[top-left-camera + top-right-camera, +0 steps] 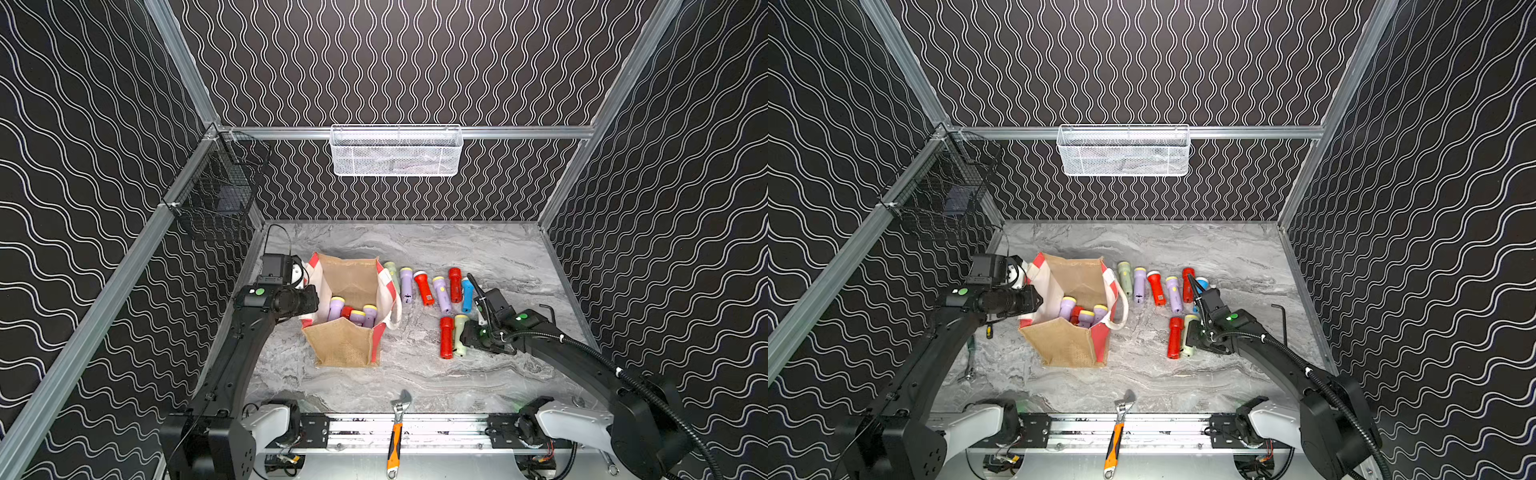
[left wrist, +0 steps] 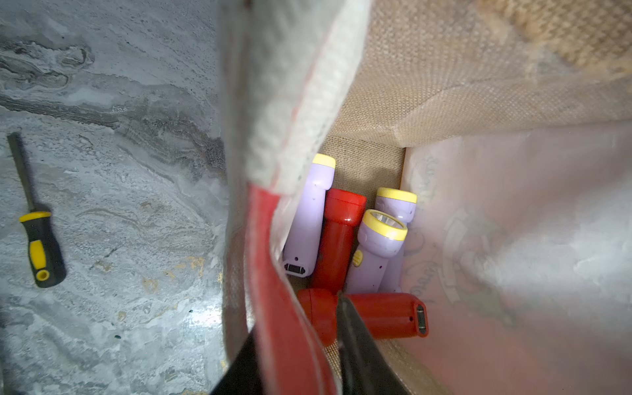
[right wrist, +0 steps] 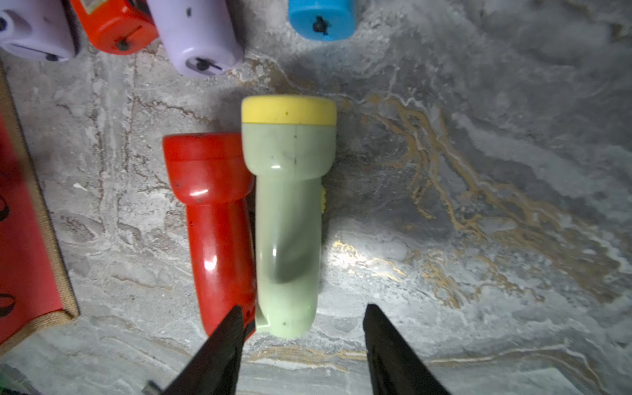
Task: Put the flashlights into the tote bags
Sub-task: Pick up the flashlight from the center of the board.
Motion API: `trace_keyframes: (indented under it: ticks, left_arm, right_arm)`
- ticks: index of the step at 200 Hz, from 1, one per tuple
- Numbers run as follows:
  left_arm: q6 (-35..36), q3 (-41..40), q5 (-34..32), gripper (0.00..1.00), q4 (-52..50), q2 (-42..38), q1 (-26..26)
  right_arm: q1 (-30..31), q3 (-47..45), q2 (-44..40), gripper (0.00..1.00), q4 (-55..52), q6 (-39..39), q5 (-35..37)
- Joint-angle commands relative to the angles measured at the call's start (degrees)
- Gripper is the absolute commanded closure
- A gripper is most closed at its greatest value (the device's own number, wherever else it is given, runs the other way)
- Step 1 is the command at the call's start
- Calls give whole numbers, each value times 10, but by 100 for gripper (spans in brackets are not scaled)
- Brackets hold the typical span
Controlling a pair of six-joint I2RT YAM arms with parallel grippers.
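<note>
The tan jute tote bag (image 1: 345, 340) (image 1: 1067, 345) stands open left of centre. Several lilac and red flashlights (image 1: 336, 309) (image 2: 338, 239) lie inside it. My left gripper (image 1: 309, 291) (image 2: 294, 328) is shut on the bag's red-and-white striped side rim (image 2: 273, 273). More flashlights lie in a row (image 1: 424, 286) right of the bag, ending in a blue one (image 1: 467, 295) (image 3: 321, 18). Nearer me lie a red flashlight (image 1: 446, 336) (image 3: 212, 222) and a pale green, yellow-rimmed one (image 1: 460, 334) (image 3: 287, 205). My right gripper (image 1: 467, 338) (image 3: 303, 307) is open, low over the green one's tail end.
An orange-handled wrench (image 1: 395, 440) lies on the front rail. A yellow-and-black screwdriver (image 2: 41, 249) (image 1: 989, 331) rests left of the bag. A black hex key (image 1: 1281, 316) sits by the right wall. White mesh basket (image 1: 397, 151) and black wire basket (image 1: 216, 195) hang on the walls.
</note>
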Motion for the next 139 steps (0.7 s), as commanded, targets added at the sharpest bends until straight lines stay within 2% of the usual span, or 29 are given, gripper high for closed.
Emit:
trace_keyframes:
  ticks: [1,139]
  left_arm:
    - [9,-5,-3,69,9,3,1]
    - [10,-1,-3,69,9,4,1]
  right_arm:
    - [-1,5,9,41,18,4,-10]
    - [-2,-10,63,41,52,21,-43]
